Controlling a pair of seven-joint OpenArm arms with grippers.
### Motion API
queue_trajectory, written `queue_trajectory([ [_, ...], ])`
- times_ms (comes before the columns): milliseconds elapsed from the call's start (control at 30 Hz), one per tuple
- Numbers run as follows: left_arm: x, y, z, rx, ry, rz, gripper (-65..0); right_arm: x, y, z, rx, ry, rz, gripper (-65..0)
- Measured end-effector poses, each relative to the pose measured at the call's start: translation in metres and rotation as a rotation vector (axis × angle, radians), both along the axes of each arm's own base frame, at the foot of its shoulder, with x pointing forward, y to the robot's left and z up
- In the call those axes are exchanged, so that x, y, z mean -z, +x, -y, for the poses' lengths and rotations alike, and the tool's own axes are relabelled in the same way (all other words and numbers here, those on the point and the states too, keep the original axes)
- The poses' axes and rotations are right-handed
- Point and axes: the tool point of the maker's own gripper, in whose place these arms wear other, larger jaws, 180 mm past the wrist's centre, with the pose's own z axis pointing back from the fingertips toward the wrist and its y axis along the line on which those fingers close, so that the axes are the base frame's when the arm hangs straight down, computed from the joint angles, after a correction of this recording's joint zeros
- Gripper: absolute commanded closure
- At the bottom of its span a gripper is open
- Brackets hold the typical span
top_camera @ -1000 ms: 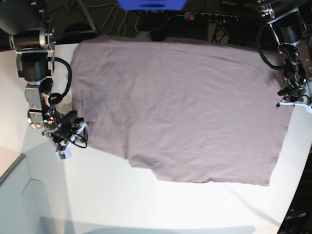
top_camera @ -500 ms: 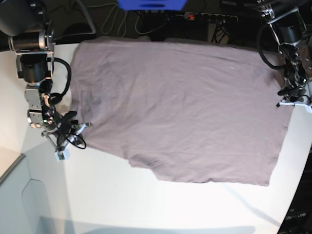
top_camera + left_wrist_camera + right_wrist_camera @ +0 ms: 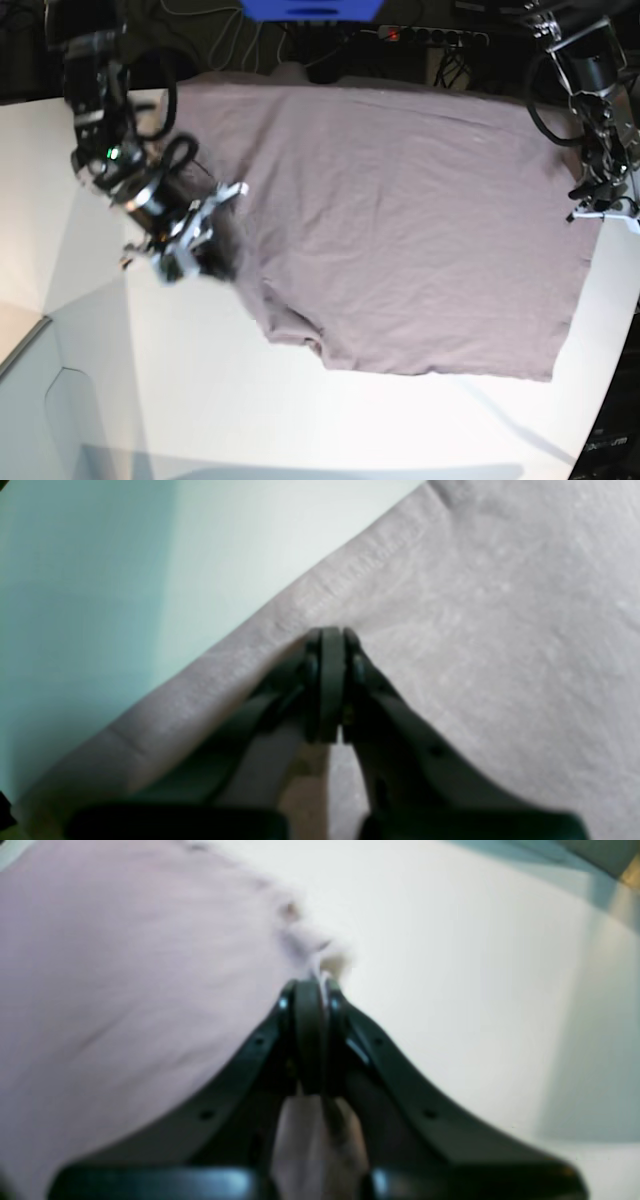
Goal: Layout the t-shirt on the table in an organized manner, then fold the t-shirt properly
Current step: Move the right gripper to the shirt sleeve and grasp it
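Mauve-brown fabric, the t-shirt [image 3: 400, 220], is lying spread across the white desk [image 3: 200, 400]. The right end effector [image 3: 311, 990] is pinching its edge (cloth bunching between closed jaws), while the left end effector [image 3: 330, 640] is pressing closed at the hem.

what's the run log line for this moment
right claw: shut on mauve-brown thin-fabric t-shirt edge | left claw: shut on hem | shirt: on glossy white table
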Motion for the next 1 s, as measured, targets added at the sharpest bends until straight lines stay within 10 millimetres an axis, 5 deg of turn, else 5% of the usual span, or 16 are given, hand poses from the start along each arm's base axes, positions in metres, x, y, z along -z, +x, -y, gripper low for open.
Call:
queue_trajectory([
  [100, 0.000, 0.000, 0.001, -0.001, -0.001, 0.001, 0.0, 0.018, -0.042, -0.029, -0.084, 0.009, -0.081, 0.0],
  [267, 0.000, 0.001, 0.001, 0.000, 0.001, 0.000, 0.0, 0.040, -0.083, -0.074, -0.233, 0.016, -0.155, 0.0],
  [433, 0.000, 0.001, 0.001, 0.001, 0.001, 0.000, 0.0, 0.079, -0.119, -0.095, -0.363, -0.122, -0.225, -6.1],
  [633, 0.000, 0.001, 0.001, 0.001, 0.001, 0.001, 0.0, 0.070, -0.097, -0.080, -0.289, -0.131, -0.186, -23.5],
  [800, 0.000, 0.001, 0.001, 0.001, 0.001, 0.001, 0.0, 0.036, -0.076, -0.075, -0.252, -0.109, -0.084, -34.8],
  [1000, 0.000, 0.001, 0.001, 0.000, 0.002, 0.001, 0.0, 0.029, -0.027, -0.073, -0.183, -0.110, -0.053, -40.2],
])
